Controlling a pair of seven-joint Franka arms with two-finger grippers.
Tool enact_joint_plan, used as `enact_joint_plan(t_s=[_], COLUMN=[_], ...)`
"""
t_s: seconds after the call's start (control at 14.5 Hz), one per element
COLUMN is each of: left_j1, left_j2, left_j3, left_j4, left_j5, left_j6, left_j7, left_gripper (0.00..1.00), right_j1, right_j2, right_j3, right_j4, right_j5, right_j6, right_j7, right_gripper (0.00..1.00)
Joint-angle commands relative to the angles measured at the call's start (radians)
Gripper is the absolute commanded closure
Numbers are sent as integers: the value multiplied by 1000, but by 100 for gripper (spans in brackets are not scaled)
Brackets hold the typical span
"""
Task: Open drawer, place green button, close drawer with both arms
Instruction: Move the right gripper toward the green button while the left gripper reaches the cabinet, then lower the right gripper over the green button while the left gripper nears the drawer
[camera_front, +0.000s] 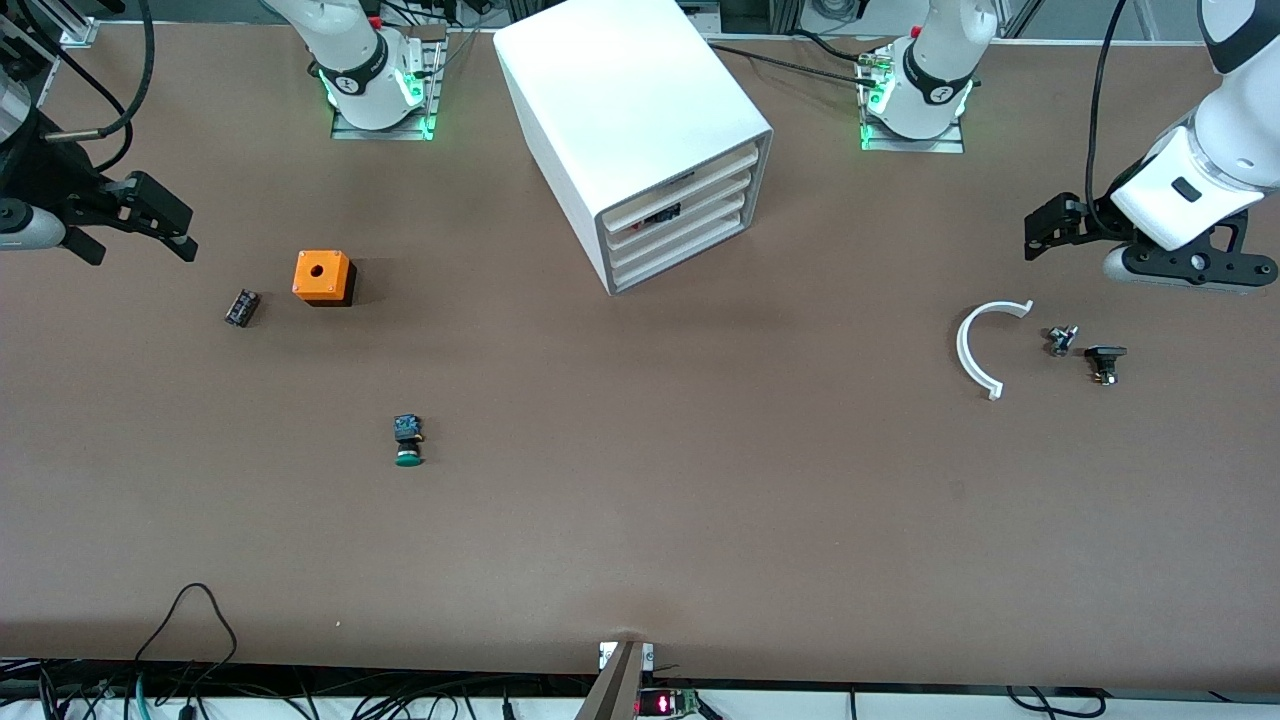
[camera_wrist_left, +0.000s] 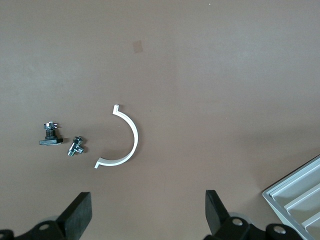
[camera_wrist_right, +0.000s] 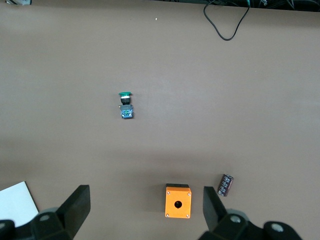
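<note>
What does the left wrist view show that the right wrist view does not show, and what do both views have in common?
Only the left wrist view shows the white curved clip, two small metal-and-black parts beside it, and a corner of the cabinet with its drawers.

Only the right wrist view shows the button, the orange box and a small dark cylinder.

Both show the brown table and, at the picture's edge, their own open gripper: the left gripper and the right gripper, both empty.
</note>
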Motion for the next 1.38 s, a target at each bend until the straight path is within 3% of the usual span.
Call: enact_joint_plan(t_s=[0.0, 0.48, 0.69, 0.96, 1.31], left_j1=[-3, -2, -2, -5, -2], left_j2=[-16, -14, -14, 18, 157], left_j3=[-6, -21, -47, -72, -90], left_j4=[-1, -1, 1, -5, -22], left_j5=[-23, -24, -64, -132, -426], left_j6=[-16, -40, -85, -180, -194], left_j7=[2, 6, 11, 109, 196], left_gripper=[0, 0, 0, 0, 0], right_j1=[-3, -3, -2, 1, 58], right_j2=[12, 18, 79, 176, 291], right_j3=[6, 6, 7, 7, 7], right_j4=[30, 22, 20, 22, 14], right_j5=[1, 6, 15, 98, 144], right_j6=[-25, -28, -58, -49, 75], right_j7=[-9, -8, -11, -68, -74], right_gripper=[0, 0, 0, 0, 0])
